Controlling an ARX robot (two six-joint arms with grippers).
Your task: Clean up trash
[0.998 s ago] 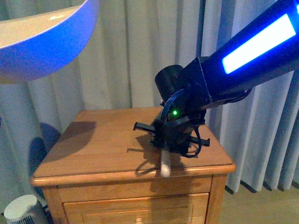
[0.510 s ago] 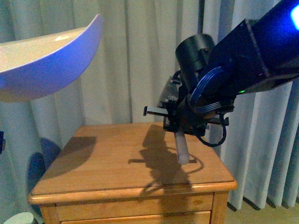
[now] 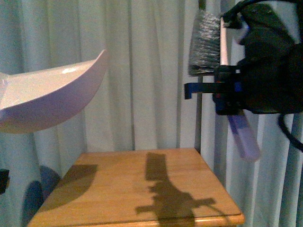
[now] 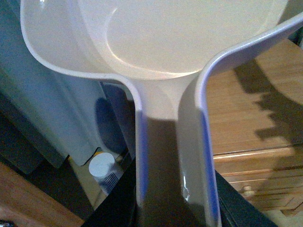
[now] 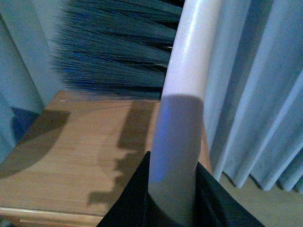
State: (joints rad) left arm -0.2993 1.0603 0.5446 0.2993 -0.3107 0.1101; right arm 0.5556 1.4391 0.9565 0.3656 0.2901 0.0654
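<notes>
Now right end effector (image 3: 234, 90) held high, clamped on brush (image 3: 205, 42), bristles up; left end effector (image 4: 173, 203) clamped on dustpan (image 3: 47, 101) handle.

Dim bluish light, hard shadows on tabletop (image 3: 118, 182), soft focus

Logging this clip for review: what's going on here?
The left gripper holds a pale dustpan by its handle, raised at the left of a wooden nightstand. The right gripper grips a brush, bristles up, at the right. Neither tool touches the top. No trash shows in these views.
</notes>
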